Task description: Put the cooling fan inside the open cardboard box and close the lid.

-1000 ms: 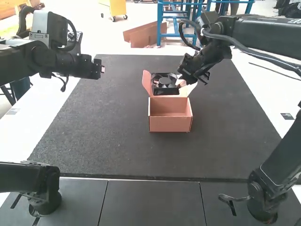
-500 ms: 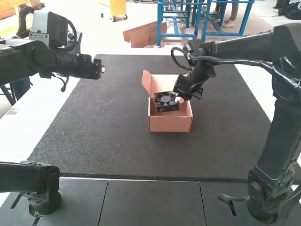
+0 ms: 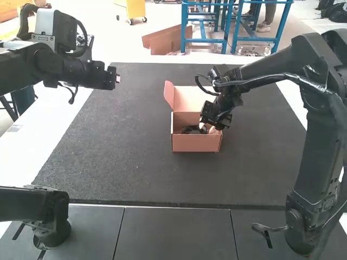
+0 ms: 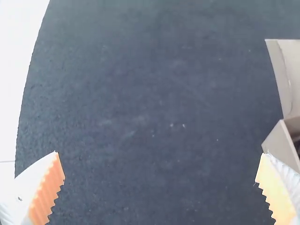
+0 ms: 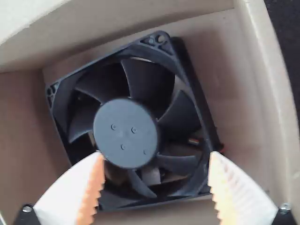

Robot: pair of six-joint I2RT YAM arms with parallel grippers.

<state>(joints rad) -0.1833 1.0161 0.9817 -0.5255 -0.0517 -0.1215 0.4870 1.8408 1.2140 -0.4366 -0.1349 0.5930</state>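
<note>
The black cooling fan (image 5: 126, 131) lies tilted inside the open cardboard box (image 3: 196, 140), its blades facing up. My right gripper (image 3: 209, 125) reaches down into the box from the right side, and its orange-padded fingers (image 5: 91, 187) are at the fan's near sides; it is opening to release the fan (image 3: 191, 129). The lid flap (image 3: 169, 96) stands upright at the box's back left. My left gripper (image 3: 114, 76) hovers open over the mat's far left, well away from the box, with nothing between its fingers (image 4: 44, 187). In the left wrist view the box's flap (image 4: 286, 79) is at the edge.
The box sits mid-mat on a black mat (image 3: 119, 146) with white table (image 3: 32, 119) on both sides. Open mat lies in front of and left of the box. Another cardboard piece (image 3: 165, 38) lies on the floor beyond the table.
The right gripper has lowered the fan from above the box's back edge down into the box. The left arm has stayed put.
</note>
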